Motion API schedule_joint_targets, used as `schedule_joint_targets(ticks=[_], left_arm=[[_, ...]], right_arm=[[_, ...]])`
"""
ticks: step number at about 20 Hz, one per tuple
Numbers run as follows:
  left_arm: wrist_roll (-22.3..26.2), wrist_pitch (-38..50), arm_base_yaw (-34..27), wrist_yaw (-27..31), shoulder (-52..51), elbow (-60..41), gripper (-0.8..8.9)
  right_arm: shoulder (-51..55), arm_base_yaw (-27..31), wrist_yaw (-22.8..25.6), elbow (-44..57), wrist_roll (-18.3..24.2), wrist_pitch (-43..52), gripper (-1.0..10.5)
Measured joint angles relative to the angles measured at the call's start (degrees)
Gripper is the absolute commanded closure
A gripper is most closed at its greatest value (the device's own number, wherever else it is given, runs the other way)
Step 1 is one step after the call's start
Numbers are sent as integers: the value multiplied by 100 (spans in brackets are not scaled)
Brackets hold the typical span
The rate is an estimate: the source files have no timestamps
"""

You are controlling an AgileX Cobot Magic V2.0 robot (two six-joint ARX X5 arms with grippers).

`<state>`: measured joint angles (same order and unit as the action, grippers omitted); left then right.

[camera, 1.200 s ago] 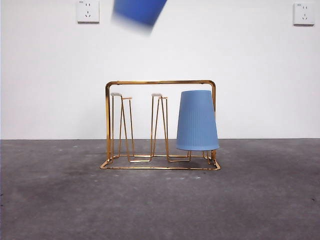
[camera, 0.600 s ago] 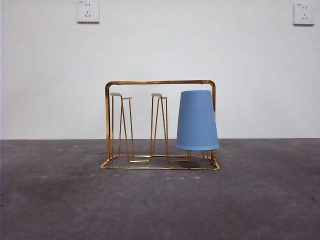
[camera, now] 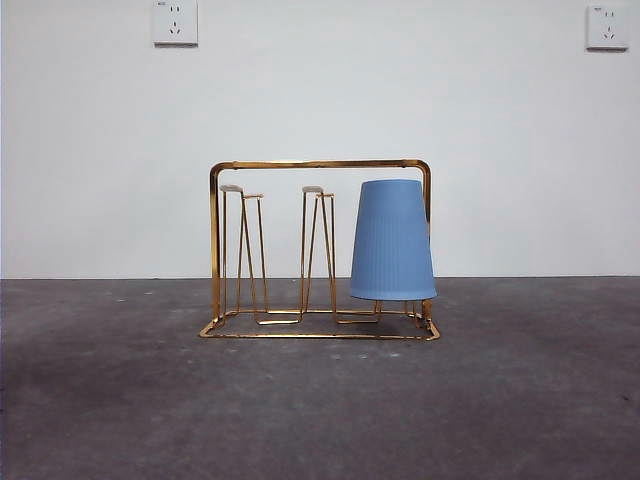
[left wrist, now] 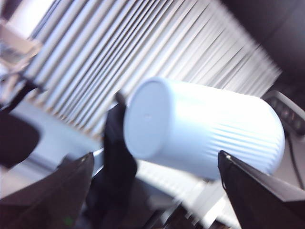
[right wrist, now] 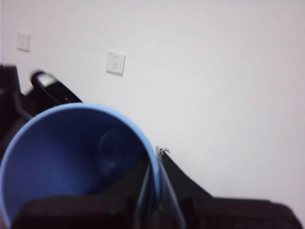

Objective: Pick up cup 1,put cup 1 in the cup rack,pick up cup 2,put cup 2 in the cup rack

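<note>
The gold wire cup rack [camera: 320,165] stands mid-table in the front view. One blue ribbed cup [camera: 393,240] sits upside down on its right prongs; the left [camera: 243,250] and middle prongs [camera: 318,250] are bare. No arm shows in the front view. My right gripper [right wrist: 151,191] is shut on the rim of a second blue cup [right wrist: 71,157], whose mouth faces the camera. The left wrist view shows that cup [left wrist: 205,129] lying sideways in the air, with a black finger [left wrist: 116,157] of the right gripper on it. My left gripper [left wrist: 155,153] is open, not touching it.
The rack stands on a grey table [camera: 320,420] before a white wall with two sockets [camera: 175,22] [camera: 607,27]. Window blinds [left wrist: 143,47] fill the background of the left wrist view.
A second ago a blurred blue cup showed at the top of the front view; it has gone up out of that view. The rack and its cup have stayed put.
</note>
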<state>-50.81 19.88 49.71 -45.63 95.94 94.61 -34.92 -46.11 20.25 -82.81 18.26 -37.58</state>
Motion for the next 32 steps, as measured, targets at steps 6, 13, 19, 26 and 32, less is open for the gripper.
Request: schedule_joint_targets(ticks=[6,13,19,26,32], left_arm=[[-944,1318,17,378,197,0,372],[-1036,1342,-81,634,208,0,372],[-1228,1663,-229,691,210,-4,372],[-2166,2544,-640,385,293,-48,372],[-2234,2570,-649,452,293,-48,374]], right_arm=[[-299,0,236,0,647,402,959],[-885,4,289,-50,1102,940,959],[-1209,33,188,-140,1672,1314,960],[-1366,4,-289,-96,2618,1272,960],[-1799,-20,-232,-90,2765,1287,960]])
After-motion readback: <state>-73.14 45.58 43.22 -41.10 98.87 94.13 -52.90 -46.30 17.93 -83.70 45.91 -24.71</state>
